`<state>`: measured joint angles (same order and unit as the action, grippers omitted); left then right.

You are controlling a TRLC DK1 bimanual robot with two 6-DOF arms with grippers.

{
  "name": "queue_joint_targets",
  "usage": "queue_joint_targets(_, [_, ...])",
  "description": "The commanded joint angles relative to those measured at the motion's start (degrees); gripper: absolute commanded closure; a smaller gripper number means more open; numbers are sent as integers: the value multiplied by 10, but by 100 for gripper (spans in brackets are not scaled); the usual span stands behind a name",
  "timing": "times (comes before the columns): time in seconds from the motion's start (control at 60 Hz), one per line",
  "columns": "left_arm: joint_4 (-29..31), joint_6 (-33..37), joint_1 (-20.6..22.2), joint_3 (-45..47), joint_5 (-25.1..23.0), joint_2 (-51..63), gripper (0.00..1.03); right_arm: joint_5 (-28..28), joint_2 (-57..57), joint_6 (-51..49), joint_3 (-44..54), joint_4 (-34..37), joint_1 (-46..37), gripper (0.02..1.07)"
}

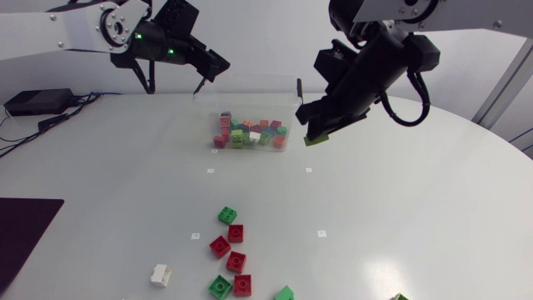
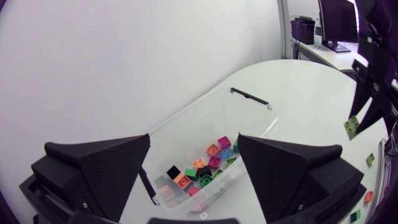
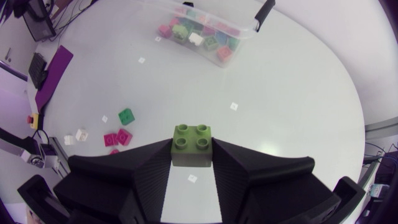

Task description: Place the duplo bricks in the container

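A clear plastic container stands at the back middle of the table with several coloured duplo bricks in it. My left gripper hovers above its back left corner, open and empty; in the left wrist view the fingers stand wide apart over the container. My right gripper hangs just right of the container, shut on a light green brick, which sits between its fingers. Loose bricks lie near the front: green, red, white.
More loose bricks lie at the front edge: green, red, green. A dark mat lies at the left edge. At the back left sits a black box with cables.
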<state>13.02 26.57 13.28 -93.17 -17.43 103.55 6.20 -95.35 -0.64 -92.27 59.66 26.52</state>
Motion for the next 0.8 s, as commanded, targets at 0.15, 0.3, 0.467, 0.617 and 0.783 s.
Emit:
queue_joint_targets(0.15, [43, 93, -10, 125, 4, -111, 5, -5, -40, 10, -49, -73, -2, 76])
queue_joint_targets(0.3, [53, 149, -12, 207, 3, -165, 5, -5, -84, 13, -103, -98, -11, 76])
queue_joint_targets(0.467, [82, 219, -16, 277, 1, -217, 5, -6, -126, 19, -157, -129, -14, 76])
queue_joint_targets(0.617, [132, 292, -33, 316, -8, -251, 5, -10, -169, 26, -213, -147, -14, 76])
queue_joint_targets(0.783, [174, 362, -52, 347, -21, -266, 5, -17, -217, 32, -261, -162, -15, 76])
